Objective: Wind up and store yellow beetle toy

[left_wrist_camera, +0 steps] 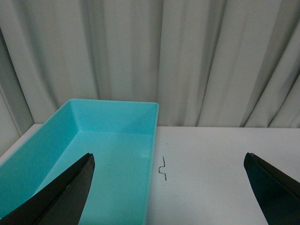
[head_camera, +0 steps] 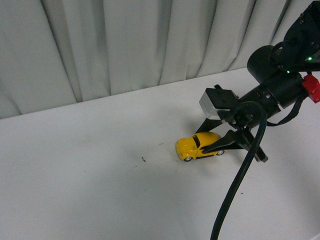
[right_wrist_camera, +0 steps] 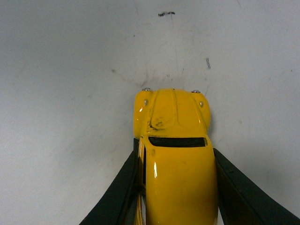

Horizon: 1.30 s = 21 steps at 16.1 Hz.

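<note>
Glossy yellow beetle toy [right_wrist_camera: 177, 173], matt table [head_camera: 95, 195]

A white table [head_camera: 75, 190] is carrying the yellow beetle toy [head_camera: 192, 146], sitting on its wheels right of centre, a small dark mark [head_camera: 143, 160] showing near it. In the left wrist view a turquoise bin [left_wrist_camera: 117, 119] is resting on the tabletop.

Glossy yellow beetle toy [head_camera: 198, 146], with a black window strip and silver wheels. Black right claw [head_camera: 200, 142], a red part [head_camera: 311, 87] on its arm. White worktop [head_camera: 90, 190] flecked with small dark marks. Pale grey pleated curtain [head_camera: 125, 45]. Plain turquoise bin [left_wrist_camera: 93, 154].
</note>
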Motion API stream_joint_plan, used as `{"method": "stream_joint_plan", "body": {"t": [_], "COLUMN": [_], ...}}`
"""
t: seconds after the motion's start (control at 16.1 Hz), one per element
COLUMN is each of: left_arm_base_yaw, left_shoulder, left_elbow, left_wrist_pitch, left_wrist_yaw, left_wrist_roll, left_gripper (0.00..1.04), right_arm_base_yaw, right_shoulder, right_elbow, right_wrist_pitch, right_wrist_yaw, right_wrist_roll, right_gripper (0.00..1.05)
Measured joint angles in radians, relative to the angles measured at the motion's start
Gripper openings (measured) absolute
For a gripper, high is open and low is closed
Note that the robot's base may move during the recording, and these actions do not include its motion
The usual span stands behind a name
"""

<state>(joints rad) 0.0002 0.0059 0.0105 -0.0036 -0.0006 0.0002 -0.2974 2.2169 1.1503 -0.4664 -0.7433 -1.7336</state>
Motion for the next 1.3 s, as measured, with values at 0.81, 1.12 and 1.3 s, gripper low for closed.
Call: {"method": "stream_joint_plan", "body": {"t": [0.81,1.12,1.3], "left_arm_base_yaw": [0.000,0.000,0.000], "left_shoulder": [0.000,0.000,0.000], "left_elbow": [0.000,0.000,0.000], "left_wrist_pitch": [0.000,0.000,0.000], "left_wrist_yaw": [0.000,0.000,0.000], "left_wrist_roll": [0.000,0.000,0.000], "left_gripper": [0.98,0.98,0.98], "right_arm_base_yaw": [-0.108,-0.102,-0.102], "right_shoulder": [-0.020,-0.020,-0.020], "right_elbow": [-0.076,-0.077,-0.078], "right_wrist_pitch": [-0.016,-0.011,-0.008], "right_wrist_yaw": [0.037,0.037,0.037], "right_wrist_roll": [0.022,0.035,0.036], "right_gripper": [0.95,0.98,0.98]}}
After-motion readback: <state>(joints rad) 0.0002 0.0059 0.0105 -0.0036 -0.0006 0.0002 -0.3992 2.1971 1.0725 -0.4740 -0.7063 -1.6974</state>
